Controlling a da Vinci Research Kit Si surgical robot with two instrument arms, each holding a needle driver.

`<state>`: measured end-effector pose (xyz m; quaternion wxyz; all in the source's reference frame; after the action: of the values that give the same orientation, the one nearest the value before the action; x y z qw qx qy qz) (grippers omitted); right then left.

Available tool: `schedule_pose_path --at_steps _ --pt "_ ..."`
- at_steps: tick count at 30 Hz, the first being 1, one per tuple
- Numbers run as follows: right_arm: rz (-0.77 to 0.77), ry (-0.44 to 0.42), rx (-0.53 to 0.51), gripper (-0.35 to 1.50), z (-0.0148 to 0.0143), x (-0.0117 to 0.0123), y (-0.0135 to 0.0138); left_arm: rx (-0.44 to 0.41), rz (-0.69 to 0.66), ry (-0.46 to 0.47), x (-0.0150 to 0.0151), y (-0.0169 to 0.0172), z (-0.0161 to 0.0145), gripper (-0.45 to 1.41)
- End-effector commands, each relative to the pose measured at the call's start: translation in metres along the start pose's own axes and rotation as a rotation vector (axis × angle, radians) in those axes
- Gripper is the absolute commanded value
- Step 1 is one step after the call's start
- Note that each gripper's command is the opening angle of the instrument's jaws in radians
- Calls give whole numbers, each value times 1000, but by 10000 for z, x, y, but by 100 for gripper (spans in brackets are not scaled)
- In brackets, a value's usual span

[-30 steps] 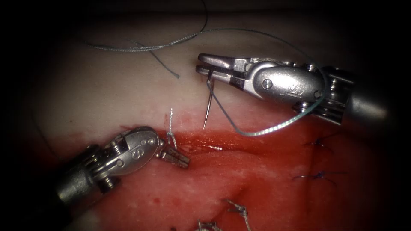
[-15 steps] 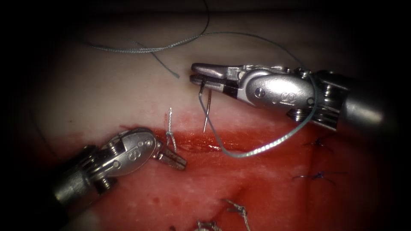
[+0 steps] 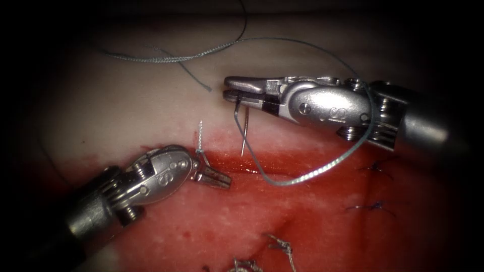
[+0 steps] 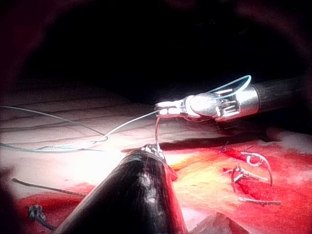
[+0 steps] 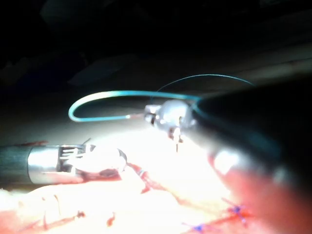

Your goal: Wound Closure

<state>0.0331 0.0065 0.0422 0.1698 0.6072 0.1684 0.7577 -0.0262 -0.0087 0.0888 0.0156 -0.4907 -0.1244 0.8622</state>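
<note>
Right tool [image 3: 233, 89] clamps needle [image 3: 244, 132] at its thread [image 3: 322, 168] end, above the cut [image 3: 242, 168], clear of tissue [image 3: 126, 116]. Left tool [image 3: 219, 178] slightly open, empty, at cut.

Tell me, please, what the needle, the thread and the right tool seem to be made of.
Needle: thin polished metal, by its bright glint; the right tool holds it near the thread end, tip hanging free above the tissue.
Thread: pale blue-green, finely twisted or braided look, probably synthetic.
Right tool: bright steel-like metal, smooth with sharp highlights.
Left tool looks alike and is beside a thread stub at the cut.
</note>
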Motion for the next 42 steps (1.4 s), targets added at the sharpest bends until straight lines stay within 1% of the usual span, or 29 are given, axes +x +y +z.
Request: schedule_pose_path --at_steps 1,4,7,11,13,14,17,19,25,28,36,42 --pt "0 1 14 -35 3 -3 -18 35 11 15 12 -13 -4 -45" --pt "1 2 18 -35 2 -2 -18 95 21 42 19 -16 -3 -45" --pt "-4 3 21 -35 1 -2 -19 140 23 37 22 -20 -6 -45" --pt "2 1 24 -35 1 -3 -19 137 35 33 15 -18 -2 -45" --pt "3 1 24 -35 1 -3 -19 124 41 6 9 -14 2 -45" --pt "3 1 24 -35 1 -4 -20 102 46 -7 4 -12 4 -45" --pt "4 4 26 -35 1 -4 -21 2 61 -14 -9 -4 11 -45" --pt "5 3 28 -35 1 -4 -21 -17 40 -18 -15 1 13 -45" --pt "5 3 28 -35 1 -4 -21 -79 0 -5 -11 7 9 -45" --pt "5 5 30 -35 1 -4 -21 -100 -24 -10 -9 12 9 -45" --pt "1 -10 25 -35 6 -12 -17 -148 -16 -22 -15 21 14 -45" --pt "-29 -17 -13 -35 18 -18 -8 -147 -18 -23 -15 19 14 -45"
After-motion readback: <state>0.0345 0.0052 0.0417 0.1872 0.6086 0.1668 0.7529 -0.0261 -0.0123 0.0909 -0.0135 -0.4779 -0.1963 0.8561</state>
